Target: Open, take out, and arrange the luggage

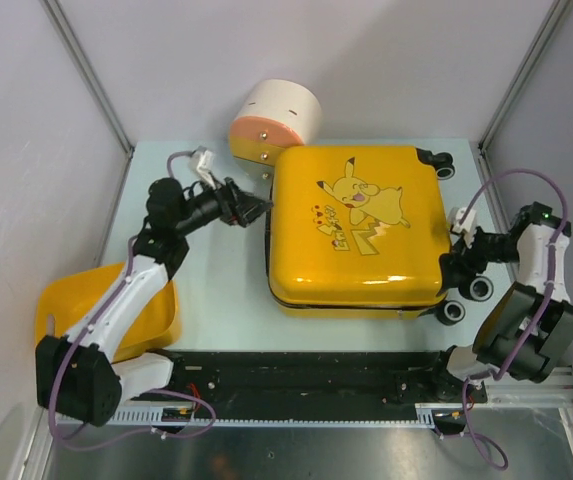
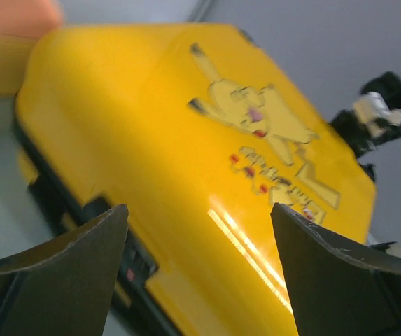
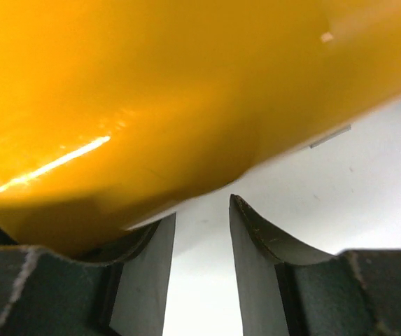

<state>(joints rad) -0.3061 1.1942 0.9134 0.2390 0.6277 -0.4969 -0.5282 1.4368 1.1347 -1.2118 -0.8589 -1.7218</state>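
Luggage (image 1: 356,225): a glossy yellow hard-shell case, lying flat on the table (image 1: 216,300) with the cartoon print facing up; it is closed, the black zipper line running along its near edge.
Luggage wheels (image 1: 450,312): they stick out from the right side of the luggage, two at the near corner and one at the far corner.
Left gripper (image 1: 259,209): it hovers just beside the left side of the luggage, pointing at it. In the left wrist view its fingers (image 2: 67,266) stand wide apart with nothing between them, the shell and its dark side seam beyond.
Right gripper (image 1: 448,268): it is at the right side of the luggage, near the two near-corner wheels. In the right wrist view the jaws are parted by a narrow gap through which only the pale table shows, so nothing is clamped; one finger (image 3: 144,273) is tucked under the curved edge of the shell, though contact cannot be made out.
Small round-topped drawer cabinet: cream and orange, standing upright just behind the luggage's far left corner.
Yellow tub (image 1: 61,295): well to the left of the luggage, under the left arm.
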